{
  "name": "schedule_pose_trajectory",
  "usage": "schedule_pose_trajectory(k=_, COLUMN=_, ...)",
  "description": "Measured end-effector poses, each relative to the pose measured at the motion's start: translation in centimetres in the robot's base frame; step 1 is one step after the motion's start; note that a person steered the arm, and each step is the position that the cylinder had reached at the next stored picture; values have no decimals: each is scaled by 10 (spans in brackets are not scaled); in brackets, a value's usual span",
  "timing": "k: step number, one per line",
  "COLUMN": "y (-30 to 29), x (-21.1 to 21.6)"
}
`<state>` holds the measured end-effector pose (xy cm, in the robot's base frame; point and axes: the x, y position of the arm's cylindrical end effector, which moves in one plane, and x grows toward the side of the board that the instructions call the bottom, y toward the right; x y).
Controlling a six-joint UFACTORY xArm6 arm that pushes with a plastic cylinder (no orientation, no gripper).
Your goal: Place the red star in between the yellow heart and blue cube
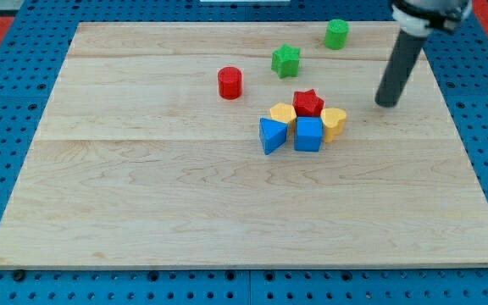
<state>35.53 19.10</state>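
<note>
The red star [308,102] sits in a tight cluster right of the board's centre. It touches the blue cube [308,134] below it and the yellow heart [334,122] at its lower right. A second yellow block [282,113] lies at the star's left, and a blue triangular block [271,135] lies left of the cube. My tip [385,104] rests on the board to the right of the cluster, apart from the yellow heart by a clear gap.
A red cylinder [230,82] stands up and left of the cluster. A green star [285,60] and a green cylinder [336,34] lie near the view's top. The wooden board [142,195] sits on a blue pegboard.
</note>
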Motion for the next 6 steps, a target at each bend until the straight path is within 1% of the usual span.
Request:
schedule_pose_trajectory(k=1, y=-64, x=-23)
schedule_pose_trajectory(k=2, y=-119, x=-12)
schedule_pose_trajectory(k=3, y=-101, x=17)
schedule_pose_trajectory(k=4, y=-85, x=61)
schedule_pose_trajectory(k=5, y=-85, x=97)
schedule_pose_trajectory(k=6, y=-69, x=104)
